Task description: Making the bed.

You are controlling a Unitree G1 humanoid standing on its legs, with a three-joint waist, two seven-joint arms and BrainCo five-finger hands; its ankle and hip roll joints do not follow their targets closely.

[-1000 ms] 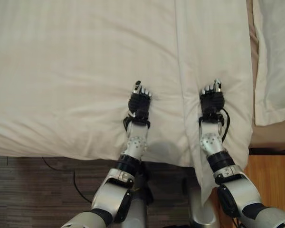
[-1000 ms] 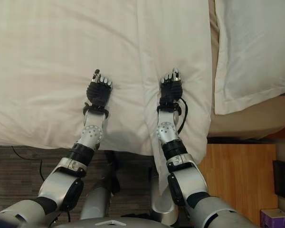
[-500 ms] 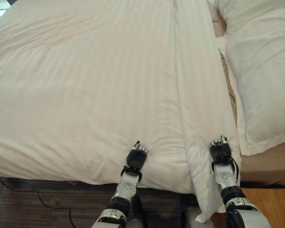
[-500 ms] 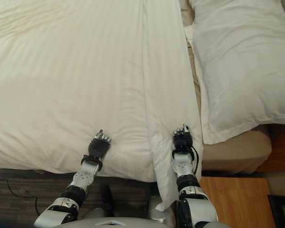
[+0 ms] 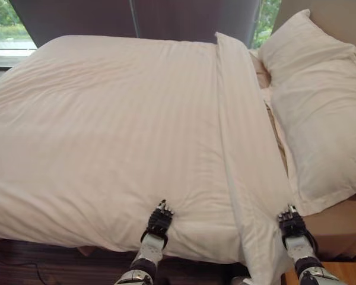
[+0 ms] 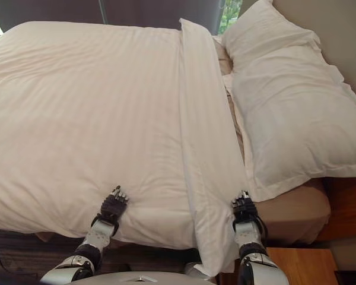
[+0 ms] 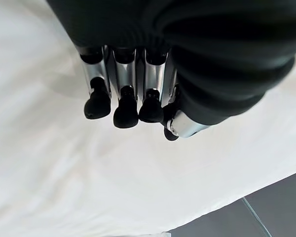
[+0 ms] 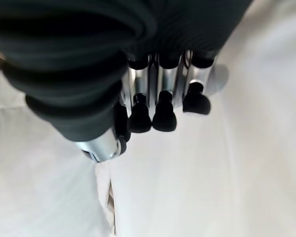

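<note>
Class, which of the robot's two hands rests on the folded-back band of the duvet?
The right hand, near the pillow; the left hand lies on the duvet's flat part.

I get soft, even daylight from the window (image 5: 3, 27) at the far side; the duvet (image 5: 107, 130) reads bright without glare; faint shadows sit under its near edge; my wrist views are blurred on the dark covers up close.

Robot hands and forearms, head and wrist views.
Left hand (image 5: 158, 220) and right hand (image 5: 292, 224): dark ribbed covers, silver fingers (image 7: 119, 81) with rounded black tips; silver-grey forearms.
</note>
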